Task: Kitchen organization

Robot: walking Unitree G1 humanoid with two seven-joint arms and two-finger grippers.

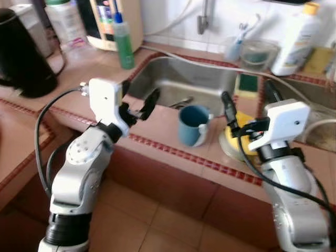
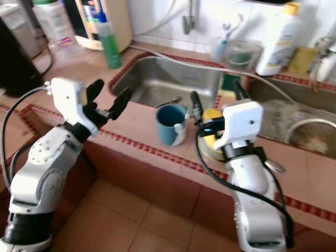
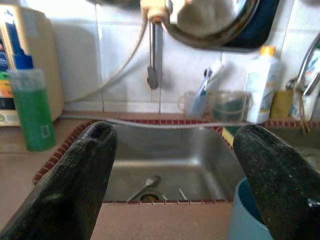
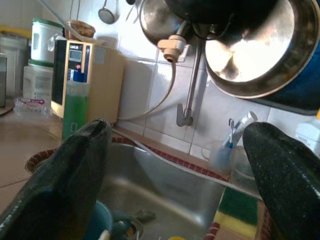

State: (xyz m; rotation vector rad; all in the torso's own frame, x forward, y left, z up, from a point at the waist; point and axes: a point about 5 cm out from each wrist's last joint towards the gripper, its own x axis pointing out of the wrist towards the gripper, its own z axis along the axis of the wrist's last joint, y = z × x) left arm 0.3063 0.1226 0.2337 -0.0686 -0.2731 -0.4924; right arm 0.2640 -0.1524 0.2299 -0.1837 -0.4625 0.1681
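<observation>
Fingers of both grippers spread apart, nothing held between them. Left gripper hovers over the tiled table at the near-left rim of the steel sink, pointed toward the basin. Right gripper hovers at the sink's near-right corner, above a yellow item on a plate; what the yellow item is cannot be told.

Blue mug stands upright on the table just in front of the sink's near rim, between the two grippers, a white piece against its side. Inside the sink, a spoon lies near the drain.

Green bottle with blue cap stands just left of the sink's far-left corner. Black kettle sits well left of the sink. Behind the sink's right side: a clear container, a cup with a toothbrush, a white bottle with yellow cap. A green-and-yellow sponge lies on the sink's right rim.
</observation>
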